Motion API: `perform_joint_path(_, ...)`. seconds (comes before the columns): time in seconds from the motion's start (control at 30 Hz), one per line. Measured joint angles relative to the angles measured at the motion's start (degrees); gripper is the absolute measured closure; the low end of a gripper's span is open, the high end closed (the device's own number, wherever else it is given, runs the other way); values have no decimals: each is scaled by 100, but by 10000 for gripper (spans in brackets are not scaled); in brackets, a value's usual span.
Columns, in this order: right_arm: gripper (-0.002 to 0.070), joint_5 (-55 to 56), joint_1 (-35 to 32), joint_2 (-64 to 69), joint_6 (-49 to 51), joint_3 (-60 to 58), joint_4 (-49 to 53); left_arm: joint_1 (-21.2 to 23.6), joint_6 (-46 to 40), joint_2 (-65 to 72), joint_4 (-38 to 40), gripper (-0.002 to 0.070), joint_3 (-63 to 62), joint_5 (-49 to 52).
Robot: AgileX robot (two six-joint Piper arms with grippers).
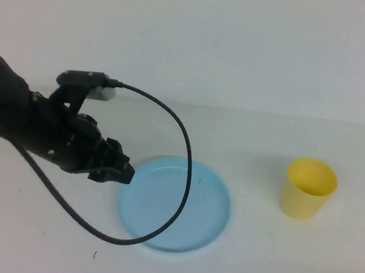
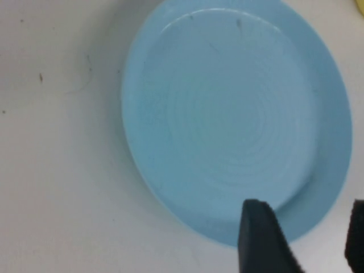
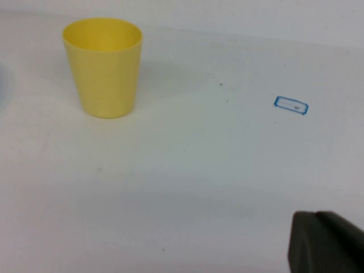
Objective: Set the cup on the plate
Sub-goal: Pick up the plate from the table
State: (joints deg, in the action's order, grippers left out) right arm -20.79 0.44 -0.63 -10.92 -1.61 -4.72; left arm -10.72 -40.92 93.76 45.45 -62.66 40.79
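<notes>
The yellow cup stands upright on the white table, to the right of the light blue plate and apart from it. My left gripper hovers over the plate's left rim. In the left wrist view the plate is empty and fills most of the picture, and the left gripper is open and empty over its rim. The right wrist view shows the cup some way off. My right gripper shows there only as a dark part at the edge and is out of the high view.
The left arm's black cable loops across the plate in the high view. A small blue rectangle mark lies on the table to the right of the cup. A few dark specks dot the table top.
</notes>
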Motion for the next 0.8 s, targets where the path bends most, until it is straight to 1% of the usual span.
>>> perform_joint_path(0.1,675,0,0,0,0,0,0,-53,0,285,-90,316,0,-277)
perform_joint_path(0.4,675,0,0,0,0,0,0,-53,15,1127,-9,316,0,-532)
perform_joint_path(0.6,675,0,0,0,0,0,0,-53,-236,1518,336,322,0,-693)
perform_joint_path(0.67,675,0,0,0,0,0,0,-53,-300,1605,426,349,0,-741)
perform_joint_path(0.7,675,0,0,0,0,0,0,-53,-300,1638,453,377,0,-753)
perform_joint_path(0.73,675,0,0,0,0,0,0,-53,-300,1667,453,415,0,-754)
perform_joint_path(0.8,675,0,0,0,0,0,0,-53,-300,1689,453,514,0,-768)
